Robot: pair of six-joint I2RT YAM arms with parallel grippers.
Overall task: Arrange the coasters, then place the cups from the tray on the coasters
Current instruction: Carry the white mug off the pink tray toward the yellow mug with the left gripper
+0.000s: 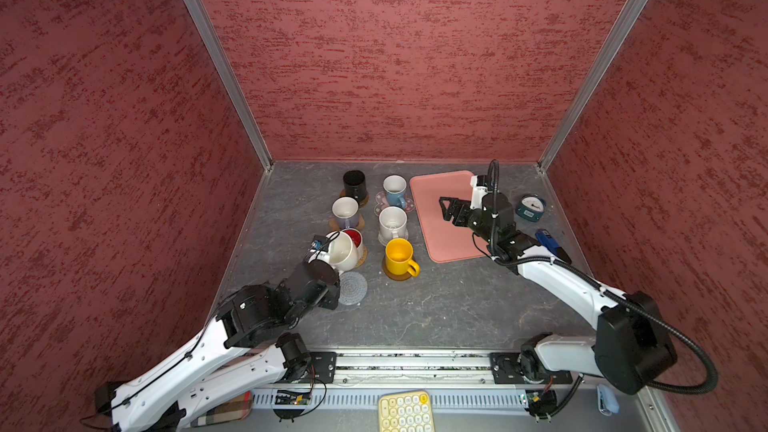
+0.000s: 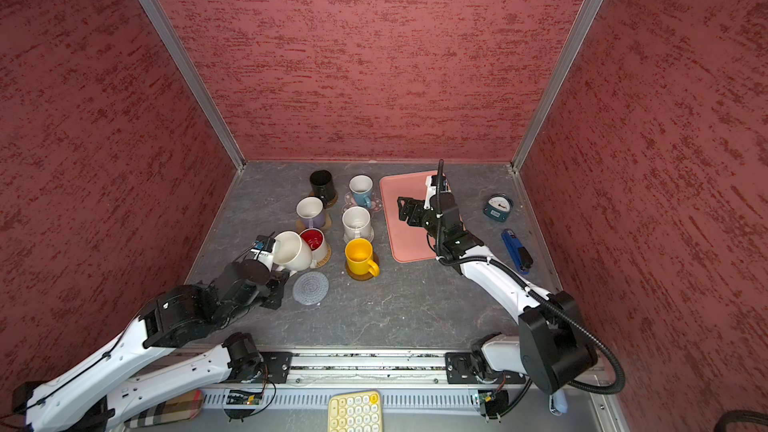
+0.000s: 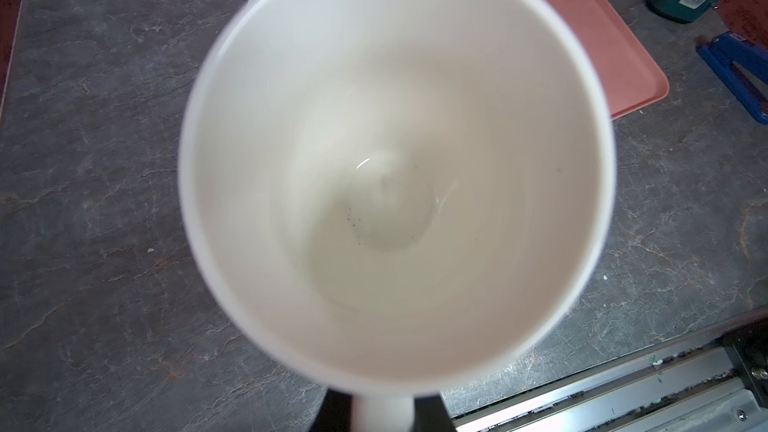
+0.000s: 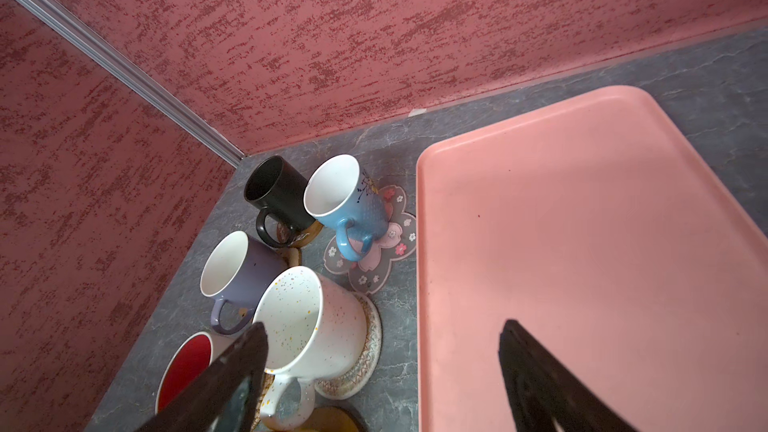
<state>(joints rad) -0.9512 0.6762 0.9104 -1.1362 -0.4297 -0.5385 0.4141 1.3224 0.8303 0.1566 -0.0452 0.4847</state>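
Right under my left wrist lens the cream mug (image 3: 395, 184) fills the view, mouth gaping at me. The left gripper (image 3: 384, 413) is clamped tight on its handle, a dark finger on either side. In both top views that mug hangs tilted, rim leaning back toward my left arm and base pointing away to the far right.

The pink tray (image 1: 432, 238) carries no cups. Over it hovers the right gripper (image 1: 444, 209), jaws wide apart with nothing between them.

To the left of the tray, six mugs stand upright on their own coasters: black (image 1: 354, 184), light blue (image 1: 395, 191), lavender (image 1: 345, 211), speckled white (image 1: 392, 224), yellow (image 1: 400, 257) and the white one with the red inside (image 1: 355, 238). In a top view the cream mug overlaps the red-lined one; I cannot tell whether they touch.

The grey woven coaster (image 1: 353, 288) is the one mat left bare. It lies just beside the held mug on the near side, toward the rail, close to my left wrist and well apart from the right arm. So I judge this one belongs to the left arm: bring the base down toward me and right the mug's axis so it lands flat.
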